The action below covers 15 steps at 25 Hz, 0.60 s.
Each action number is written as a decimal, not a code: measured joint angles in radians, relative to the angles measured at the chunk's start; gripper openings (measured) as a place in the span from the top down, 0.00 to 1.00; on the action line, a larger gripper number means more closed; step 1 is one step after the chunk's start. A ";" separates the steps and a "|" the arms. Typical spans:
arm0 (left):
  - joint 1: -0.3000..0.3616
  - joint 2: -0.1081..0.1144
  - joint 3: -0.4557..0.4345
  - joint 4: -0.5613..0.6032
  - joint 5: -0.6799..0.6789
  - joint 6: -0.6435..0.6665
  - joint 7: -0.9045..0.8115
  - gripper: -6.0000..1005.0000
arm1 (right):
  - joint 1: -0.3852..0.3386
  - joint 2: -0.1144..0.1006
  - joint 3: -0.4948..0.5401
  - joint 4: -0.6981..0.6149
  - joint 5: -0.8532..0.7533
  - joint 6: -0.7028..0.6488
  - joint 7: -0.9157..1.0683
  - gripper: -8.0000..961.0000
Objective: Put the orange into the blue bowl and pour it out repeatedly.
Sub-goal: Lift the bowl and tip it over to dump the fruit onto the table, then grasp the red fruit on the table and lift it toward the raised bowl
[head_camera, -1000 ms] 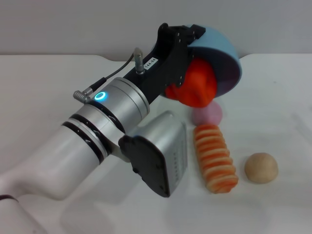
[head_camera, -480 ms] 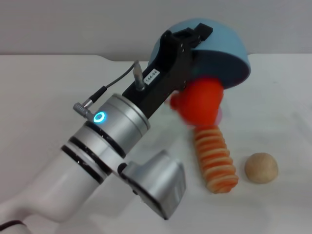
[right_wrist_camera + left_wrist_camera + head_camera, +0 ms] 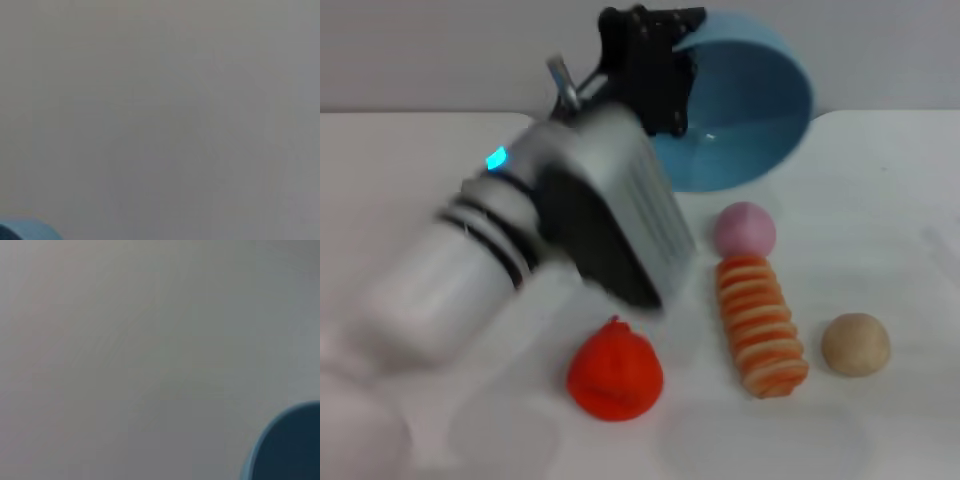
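Orange (image 3: 615, 371): 1, on table | blue bowl (image 3: 750, 110): 1, held by left claw (image 3: 655, 60)

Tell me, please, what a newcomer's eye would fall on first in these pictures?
The round light-blue plastic bowl, held tipped on its side above the white table's far edge by the left gripper. Next, the bright red-orange crinkled toy orange lying near the front, left of the orange-and-cream striped roll.

blue bowl (image 3: 287, 447) edge; blank grey surface
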<state>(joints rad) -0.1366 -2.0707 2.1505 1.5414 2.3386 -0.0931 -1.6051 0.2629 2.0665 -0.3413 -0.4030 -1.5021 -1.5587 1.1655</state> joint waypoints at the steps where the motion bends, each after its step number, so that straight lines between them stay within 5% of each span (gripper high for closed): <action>1: 0.000 0.000 0.000 0.000 0.000 0.000 0.000 0.99 | -0.001 -0.001 -0.003 -0.011 -0.003 0.000 0.030 0.28; 6: -0.069 0.003 -0.235 0.042 -0.163 0.332 -0.206 0.99 | -0.009 -0.004 -0.012 -0.088 -0.034 -0.013 0.176 0.28; 11: -0.265 0.011 -0.546 -0.091 -0.133 0.804 -0.592 0.99 | 0.017 -0.009 -0.013 -0.217 -0.207 -0.025 0.368 0.28; 15: -0.355 0.011 -0.654 -0.157 -0.044 1.012 -0.726 0.99 | 0.063 -0.005 -0.024 -0.358 -0.405 -0.064 0.543 0.28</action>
<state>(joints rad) -0.4915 -2.0594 1.4964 1.3849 2.2944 0.9189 -2.3307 0.3256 2.0615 -0.3654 -0.7612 -1.9075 -1.6228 1.7080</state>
